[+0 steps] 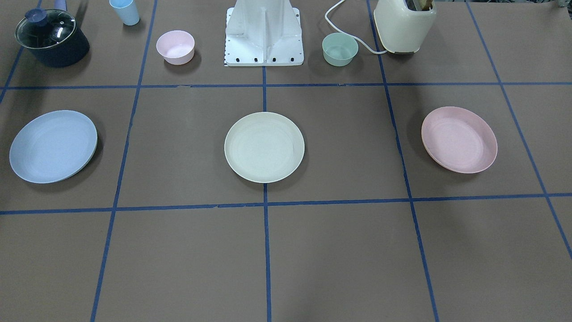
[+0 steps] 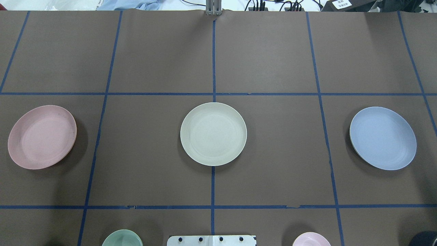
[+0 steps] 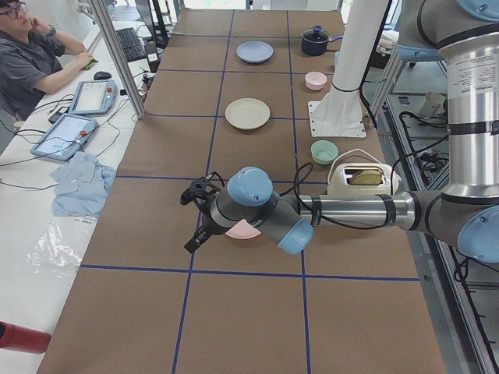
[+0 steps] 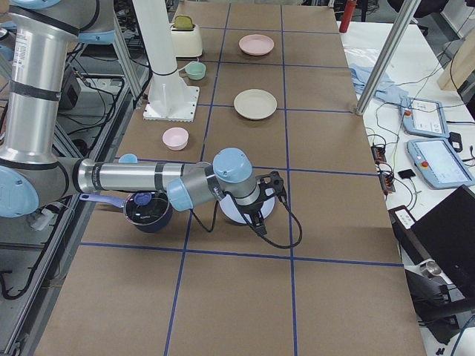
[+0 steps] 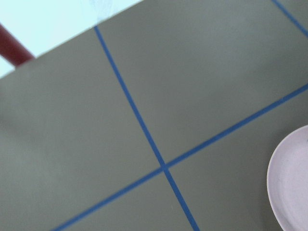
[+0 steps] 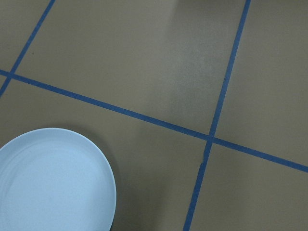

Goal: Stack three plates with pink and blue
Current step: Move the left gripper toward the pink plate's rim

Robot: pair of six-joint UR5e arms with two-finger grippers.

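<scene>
Three plates lie apart in a row on the brown table. The cream plate (image 1: pixel 264 146) is in the middle. The pink plate (image 1: pixel 459 139) is on my left side, and its edge shows in the left wrist view (image 5: pixel 291 178). The blue plate (image 1: pixel 53 146) is on my right side and also shows in the right wrist view (image 6: pixel 53 180). My left gripper (image 3: pixel 189 220) hovers off to the outer side of the pink plate (image 3: pixel 243 231). My right gripper (image 4: pixel 269 202) hovers off to the outer side of the blue plate (image 4: pixel 236 213). Both grippers show only in the side views, so I cannot tell whether they are open.
Near the robot base (image 1: pixel 263 36) stand a small pink bowl (image 1: pixel 175 47), a mint-green bowl (image 1: pixel 340 49), a cream toaster (image 1: pixel 404 24), a dark lidded pot (image 1: pixel 51 38) and a blue cup (image 1: pixel 125 11). Blue tape lines grid the table.
</scene>
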